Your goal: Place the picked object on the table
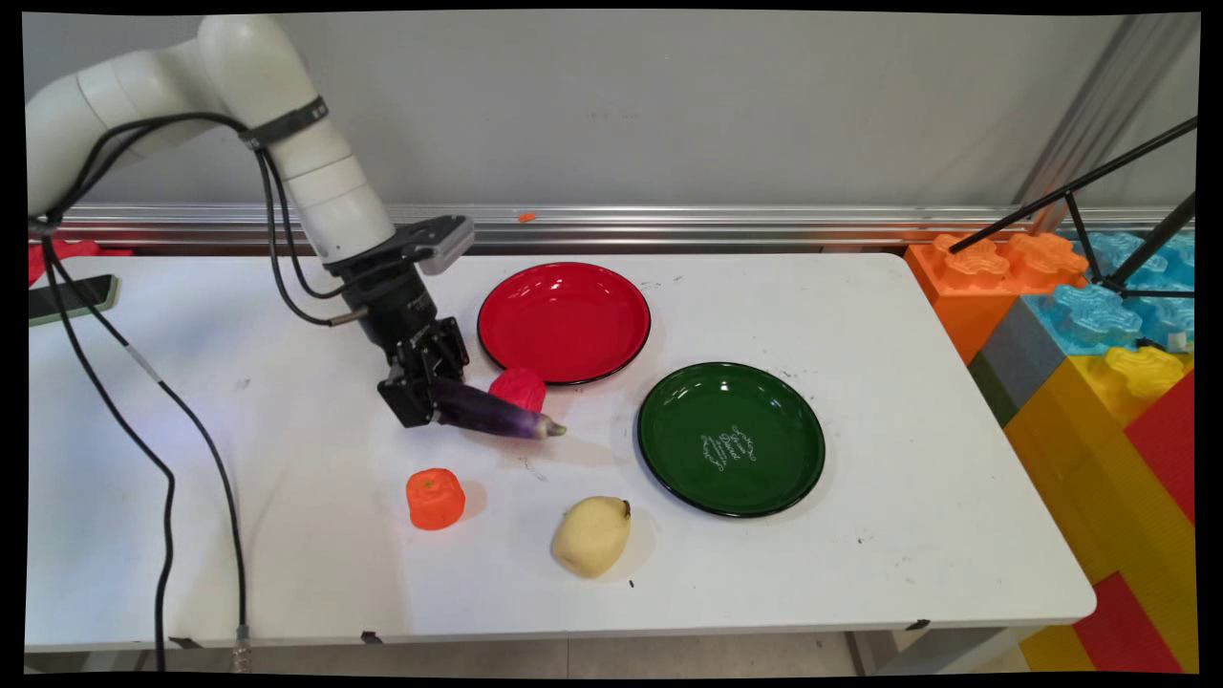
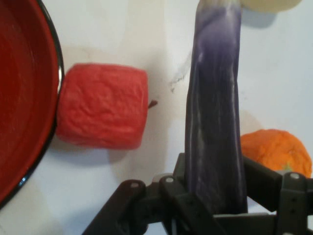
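**2 black fingers clamping a purple eggplant above the white table**

2 plates are sitting on the white table point(image 1: 860, 315); the red plate point(image 1: 564, 322) is lying toward the far side, and the green plate point(image 1: 731, 439), bearing small white lettering, is lying nearer the camera and to its right; the 2 plates are near each other but not touching.

The gripper point(image 1: 427, 397) is reaching down from the upper left with its fingers closed on the thick end of the purple eggplant point(image 1: 497, 411); the eggplant is sticking out to the right in the main view, tilting slightly downward, with its greenish stem tip pointing toward the green plate; in the hand view the gripper point(image 2: 215, 205) is showing its linkage pressing both sides of the eggplant point(image 2: 215, 122), which is running straight up the picture.

A red fruit point(image 1: 518, 389) is sitting just behind the eggplant, right against the near rim of the red plate; in the hand view this red fruit point(image 2: 102, 105) is lying beside the red plate point(image 2: 24, 98), touching or nearly touching its dark rim.

An orange fruit point(image 1: 436, 498) is resting on the table nearer the camera, below the gripper; a pale yellow pear point(image 1: 591, 535) is lying to its right, between it and the green plate.

A dark phone point(image 1: 72, 297) is lying at the table's far left edge; large coloured building blocks point(image 1: 1099, 363) are stacking up beside the table's right end.
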